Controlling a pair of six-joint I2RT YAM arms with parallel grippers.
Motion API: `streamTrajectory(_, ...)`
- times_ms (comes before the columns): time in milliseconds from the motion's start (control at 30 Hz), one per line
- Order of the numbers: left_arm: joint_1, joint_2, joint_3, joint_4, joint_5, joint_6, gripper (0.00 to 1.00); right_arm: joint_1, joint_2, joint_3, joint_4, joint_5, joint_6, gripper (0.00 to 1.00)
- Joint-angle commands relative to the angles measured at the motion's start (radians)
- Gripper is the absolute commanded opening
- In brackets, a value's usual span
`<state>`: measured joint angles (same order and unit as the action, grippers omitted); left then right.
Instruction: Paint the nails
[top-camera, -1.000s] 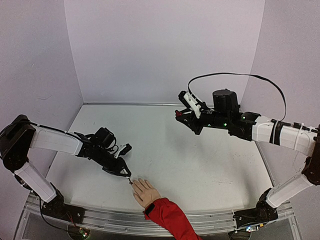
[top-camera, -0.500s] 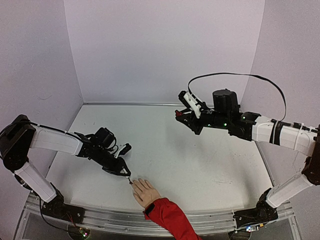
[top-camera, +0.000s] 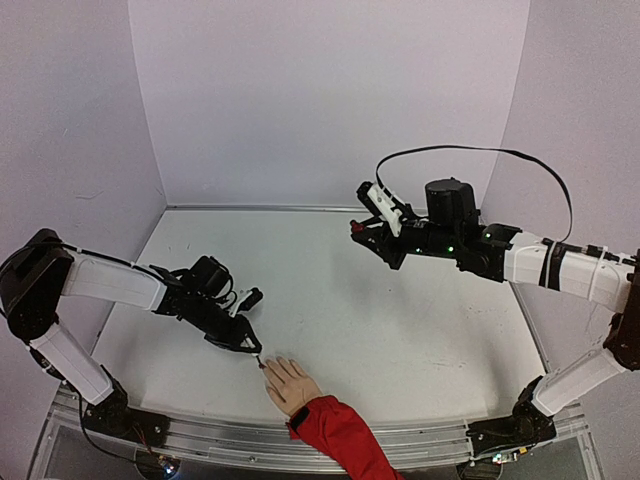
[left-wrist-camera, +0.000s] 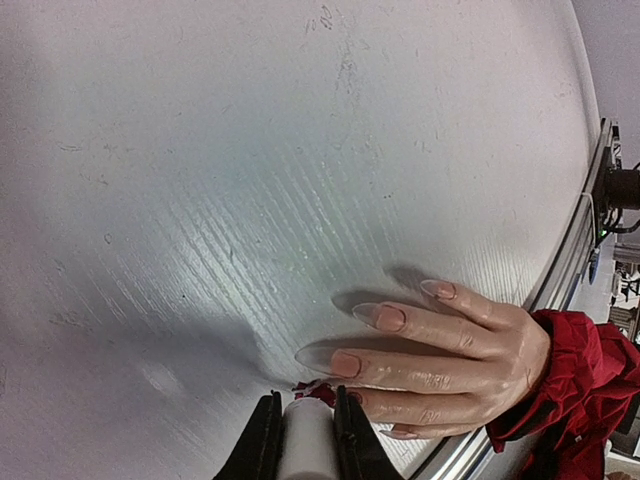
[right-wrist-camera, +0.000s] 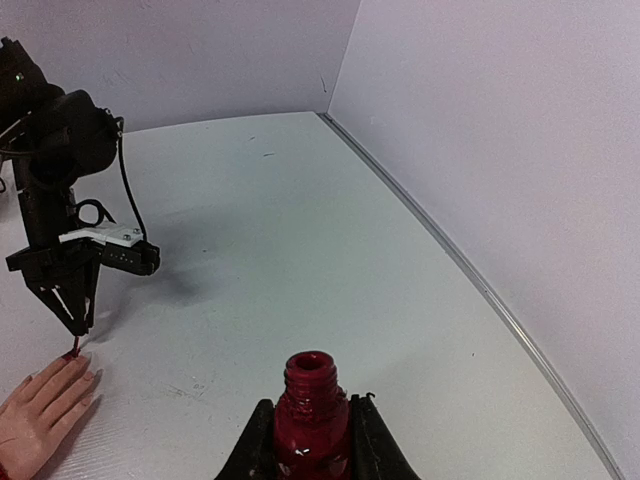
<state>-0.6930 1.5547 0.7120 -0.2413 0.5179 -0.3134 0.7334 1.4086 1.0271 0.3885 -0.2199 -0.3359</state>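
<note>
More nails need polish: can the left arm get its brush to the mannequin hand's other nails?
Probably yes. The left end effector, shut on the brush cap, hovers at the mannequin hand; its other nails face up, uncovered.

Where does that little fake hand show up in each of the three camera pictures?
Top external: the mannequin hand lies low, just left of centre, by the table's near edge.
Left wrist: lower right, fingers pointing left.
Right wrist: bottom left corner, mostly fingers.
Shared landmark: the left tool, holding the brush at the fingertips, shows in all three.
</note>
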Motion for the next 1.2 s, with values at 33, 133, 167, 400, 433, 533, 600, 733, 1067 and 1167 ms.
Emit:
streamTrajectory(33,-0.003,0.002,0.003,0.037,-0.015,0.004,0.0,-0.006,0.009,0.028,0.039,-0.01,0.014,0.0)
streamTrajectory(133,-0.003,0.002,0.004,0.037,-0.02,0.004,0.0,-0.006,0.009,0.028,0.038,-0.01,0.014,0.0)
streamTrajectory(167,-0.003,0.002,0.004,0.037,-0.021,0.003,0.0,-0.006,0.008,0.028,0.038,-0.01,0.013,0.0)
streamTrajectory(400,-0.003,0.001,0.009,0.037,-0.028,0.005,0.0,-0.006,0.009,0.03,0.038,-0.009,0.014,0.0)
streamTrajectory(433,-0.004,-0.001,0.009,0.037,-0.03,0.005,0.0,-0.005,0.009,0.029,0.038,-0.009,0.014,0.0)
streamTrajectory(533,-0.003,-0.01,0.008,0.036,-0.032,0.004,0.0,-0.006,0.01,0.028,0.038,-0.008,0.014,0.0)
streamTrajectory(600,-0.003,-0.021,0.007,0.034,-0.034,0.002,0.0,-0.006,0.012,0.028,0.038,-0.009,0.015,0.0)
streamTrajectory(733,-0.003,-0.042,0.009,0.022,-0.041,0.0,0.0,-0.007,0.016,0.028,0.038,-0.01,0.015,0.0)
streamTrajectory(1067,-0.004,-0.116,-0.005,-0.007,-0.056,-0.016,0.0,-0.008,0.018,0.028,0.039,-0.015,0.015,0.0)
streamTrajectory(1167,-0.003,-0.12,-0.008,-0.014,-0.055,-0.014,0.0,-0.007,0.017,0.03,0.039,-0.016,0.015,0.0)
